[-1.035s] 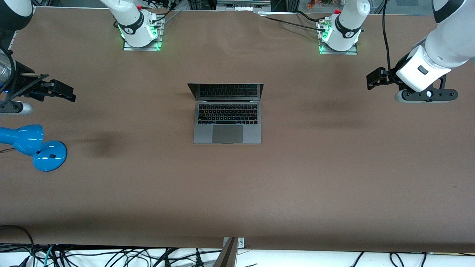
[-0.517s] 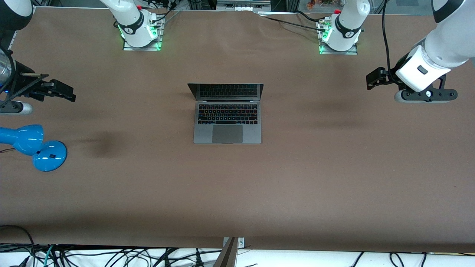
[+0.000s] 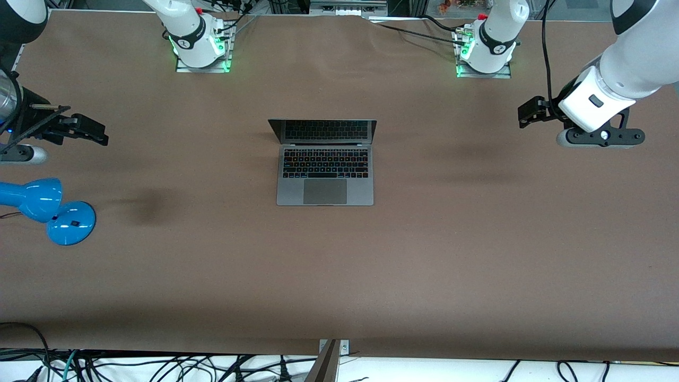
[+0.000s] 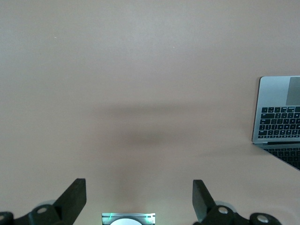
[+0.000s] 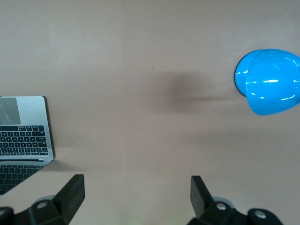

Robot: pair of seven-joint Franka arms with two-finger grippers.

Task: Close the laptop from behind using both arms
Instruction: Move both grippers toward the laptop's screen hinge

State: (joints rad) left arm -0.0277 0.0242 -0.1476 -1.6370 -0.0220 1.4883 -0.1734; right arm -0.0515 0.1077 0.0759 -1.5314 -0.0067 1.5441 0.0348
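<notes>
Several things run off the picture edges, and the laptop lid's outer face cannot be seen.

The laptop (image 3: pixel 324 162) shows only part of its deck in both wrist views, cut by the frame edge. The blue desk lamp (image 3: pixel 45 209) is cropped at the front view's edge. The right tool (image 3: pixel 87 130) hangs over the counter (image 3: pixel 477 254) with most of its arm out of frame.

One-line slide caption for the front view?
Open laptop mid-table; left gripper and right gripper, both open, hover over the table's ends; blue lamp nearby.
</notes>
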